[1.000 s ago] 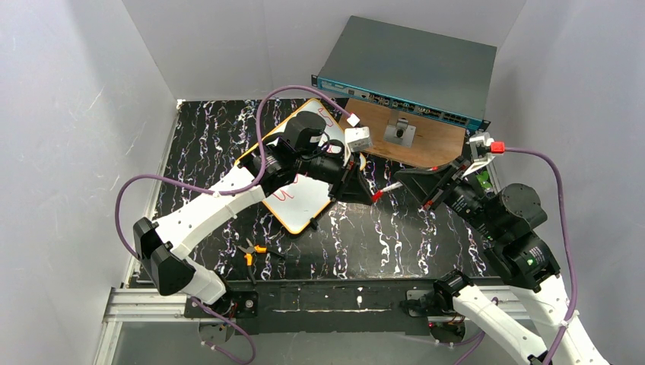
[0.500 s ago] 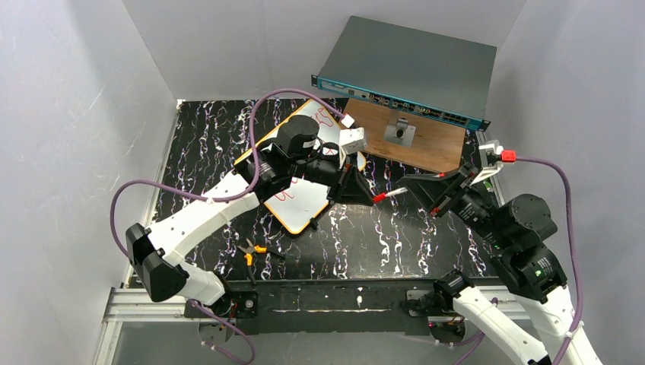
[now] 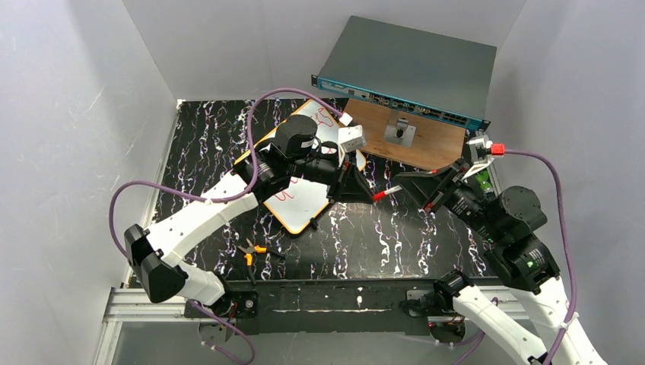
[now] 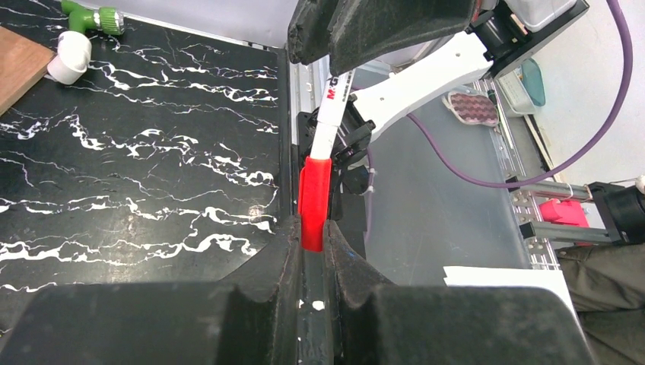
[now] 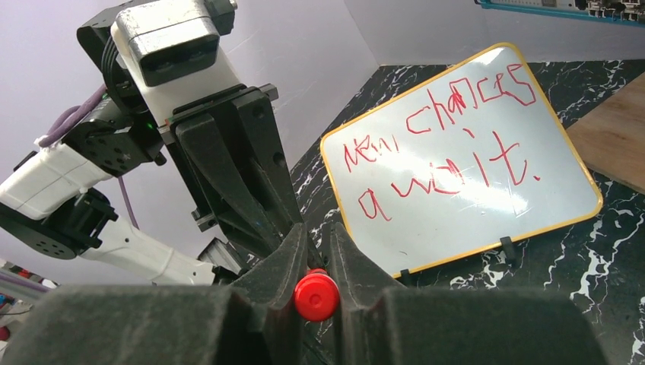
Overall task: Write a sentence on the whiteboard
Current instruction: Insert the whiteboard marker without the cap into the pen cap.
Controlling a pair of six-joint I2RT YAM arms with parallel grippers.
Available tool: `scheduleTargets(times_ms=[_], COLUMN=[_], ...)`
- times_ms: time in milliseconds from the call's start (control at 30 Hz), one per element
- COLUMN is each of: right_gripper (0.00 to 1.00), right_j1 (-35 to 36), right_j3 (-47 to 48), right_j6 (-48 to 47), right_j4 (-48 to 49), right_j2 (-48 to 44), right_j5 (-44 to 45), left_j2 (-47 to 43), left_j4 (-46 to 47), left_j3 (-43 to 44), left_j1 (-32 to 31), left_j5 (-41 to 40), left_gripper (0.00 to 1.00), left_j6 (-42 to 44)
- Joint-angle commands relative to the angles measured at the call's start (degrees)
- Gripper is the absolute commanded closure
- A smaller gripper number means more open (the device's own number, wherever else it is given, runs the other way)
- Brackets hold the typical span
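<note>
Right gripper (image 5: 315, 255), clamping the marker (image 4: 328, 114), had swung back to the left gripper (image 4: 310, 242) pinching its cap (image 4: 315, 190); sentence (image 5: 449, 148) apparently finished.

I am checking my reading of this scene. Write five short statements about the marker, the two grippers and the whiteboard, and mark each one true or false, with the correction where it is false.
1. The whiteboard bears red handwriting in two lines. True.
2. The marker lies on the table. False: it is held in the air between both grippers.
3. The left gripper is shut on the marker's red cap. True.
4. The right gripper is open and empty. False: it is shut on the marker.
5. The pliers lie on the whiteboard. False: they lie on the table, apart from it.
</note>
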Motion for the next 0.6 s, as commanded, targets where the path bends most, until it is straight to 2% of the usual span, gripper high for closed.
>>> scheduleTargets(times_ms=[0, 300, 567], right_gripper=[0.99, 0.99, 0.99], right_j1=[0.47, 0.51, 0.51], right_j3=[-0.51, -1.07, -0.58], right_j6=[1.22, 2.43, 2.38], right_j4=[3.83, 3.87, 1.02], right_j2=[1.59, 2.27, 2.18], right_j5=[-3.67, -5.07, -6.47], left_j2=[-0.8, -1.8, -1.53], left_j4=[3.42, 9.27, 1.04], left_j3=[2.29, 1.53, 5.47], left_j1=[-0.79, -1.41, -1.48], left_j5=[-1.64, -6.04, -7.25], left_gripper=[1.0, 1.0, 1.0], left_j6=[-1.18, -4.63, 1.79])
